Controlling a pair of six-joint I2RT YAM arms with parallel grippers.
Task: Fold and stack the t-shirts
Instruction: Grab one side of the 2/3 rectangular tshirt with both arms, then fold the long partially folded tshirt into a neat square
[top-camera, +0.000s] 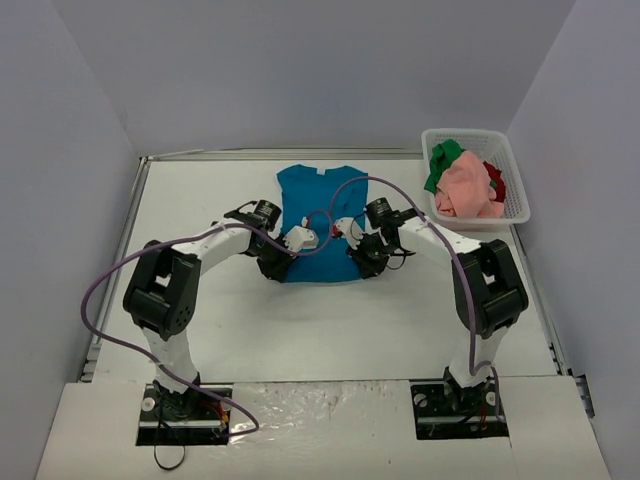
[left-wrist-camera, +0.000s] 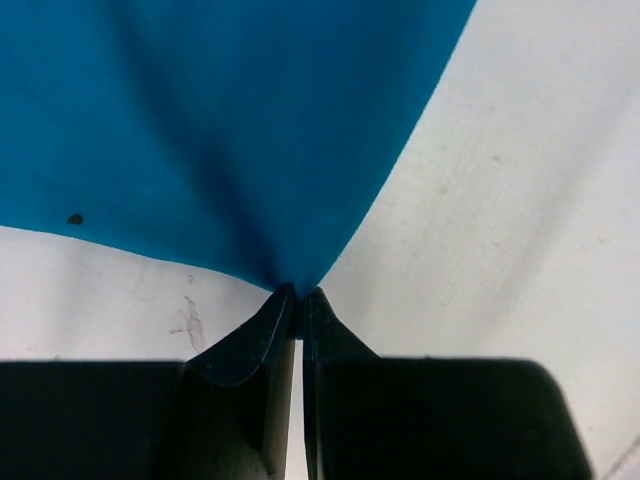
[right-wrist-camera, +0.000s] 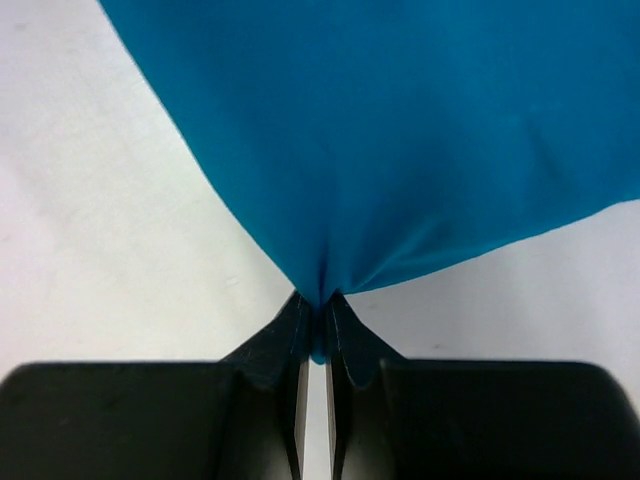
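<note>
- Teal-blue t-shirt (top-camera: 318, 200) spread flat on the white table (top-camera: 200, 210), collar toward the far edge, hem toward the arm bases.
- Left gripper (left-wrist-camera: 298, 296) pinched tight on the shirt's near-left hem corner, cloth pulled into a point between the jaws.
- Right gripper (right-wrist-camera: 320, 305) clamped likewise on the near-right hem corner, cloth gathered into small folds at the tips.
- White mesh basket (top-camera: 517, 175) at the far right of the table, well apart from the shirt, holding crumpled pink t-shirt (top-camera: 468, 192), green t-shirt (top-camera: 444, 160) and red t-shirt (top-camera: 496, 180).
</note>
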